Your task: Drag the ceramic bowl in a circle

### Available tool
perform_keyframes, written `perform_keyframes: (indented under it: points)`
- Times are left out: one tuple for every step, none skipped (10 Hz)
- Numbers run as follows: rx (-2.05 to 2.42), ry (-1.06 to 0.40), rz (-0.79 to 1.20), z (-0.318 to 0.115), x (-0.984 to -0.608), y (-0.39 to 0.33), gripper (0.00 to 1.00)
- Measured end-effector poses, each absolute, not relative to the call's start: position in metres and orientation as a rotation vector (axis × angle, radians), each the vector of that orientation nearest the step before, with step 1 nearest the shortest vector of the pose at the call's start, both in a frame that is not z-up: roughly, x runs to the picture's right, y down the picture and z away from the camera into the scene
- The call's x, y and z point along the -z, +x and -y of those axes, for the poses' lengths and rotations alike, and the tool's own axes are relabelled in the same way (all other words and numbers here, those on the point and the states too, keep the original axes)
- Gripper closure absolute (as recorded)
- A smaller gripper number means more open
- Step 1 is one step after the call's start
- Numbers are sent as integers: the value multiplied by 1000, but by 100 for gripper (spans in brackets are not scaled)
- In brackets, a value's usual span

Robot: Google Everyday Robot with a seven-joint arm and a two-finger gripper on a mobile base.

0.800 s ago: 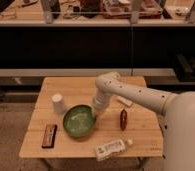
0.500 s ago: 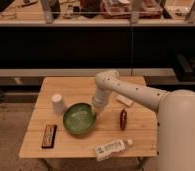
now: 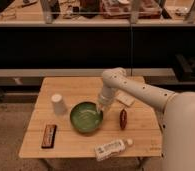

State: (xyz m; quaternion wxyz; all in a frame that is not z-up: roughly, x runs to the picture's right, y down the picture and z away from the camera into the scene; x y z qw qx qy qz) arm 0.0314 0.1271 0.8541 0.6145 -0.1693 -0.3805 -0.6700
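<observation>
Wooden tabletop, small, crowded. Ceramic bowl near centre, upright, green glaze. Judged heavy for its width, rigid, slick-surfaced, liable to chip if knocked; should slide on wood rather than tip if driven low. Best hold: right rim wall, pinched or hooked from inside. Gripper at bowl's right rim; partly open; cannot tell whether gripping. White cup close on left, reddish object close on right: tight clearance for a circle.
</observation>
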Motion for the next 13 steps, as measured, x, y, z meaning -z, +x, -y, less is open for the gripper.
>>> perform_keyframes:
  points:
    - [1549,-425,871,-128,-860,24,81]
    - [1556,-465,868,-129,-871,15,91]
    - [1569,-513,866,-134,-882,8,97]
    - [1572,-542,865,-139,-891,3,100]
    - [1579,-568,848,-142,-900,1,100]
    - [1581,-571,843,-142,-901,1,100]
    - [1580,-571,842,-141,-901,2,100]
    - [1582,-570,841,-140,-900,2,100]
    - [1582,-570,841,-139,-900,2,100]
    - [1581,-571,840,-139,-900,3,100]
    - [1581,-572,840,-139,-900,3,100]
    - [1581,-573,840,-139,-899,3,100]
    - [1580,-574,839,-139,-899,4,100]
